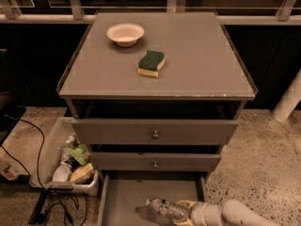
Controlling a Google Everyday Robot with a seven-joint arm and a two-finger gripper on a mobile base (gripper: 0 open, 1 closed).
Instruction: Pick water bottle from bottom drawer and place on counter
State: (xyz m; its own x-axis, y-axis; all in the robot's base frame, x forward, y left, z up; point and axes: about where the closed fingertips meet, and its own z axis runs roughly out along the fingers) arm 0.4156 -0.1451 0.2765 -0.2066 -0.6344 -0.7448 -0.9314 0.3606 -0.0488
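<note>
The water bottle (162, 208) is clear with a white cap and an orange-red label band. It is held on its side over the grey floor of the open bottom drawer (127, 197), cap to the left, casting a dark shadow just below itself. My gripper (184, 213) reaches in from the lower right on a white arm (235, 215). Its yellowish fingers (184, 204) close around the bottle's right end. The counter (188, 55) is the grey cabinet top above.
A white bowl (125, 34) and a green-and-yellow sponge (151, 63) sit on the counter. Two closed drawer fronts with knobs (155, 134) overhang the open drawer. A bin of wrappers and containers (70, 164) stands on the floor at the left, with cables beside it.
</note>
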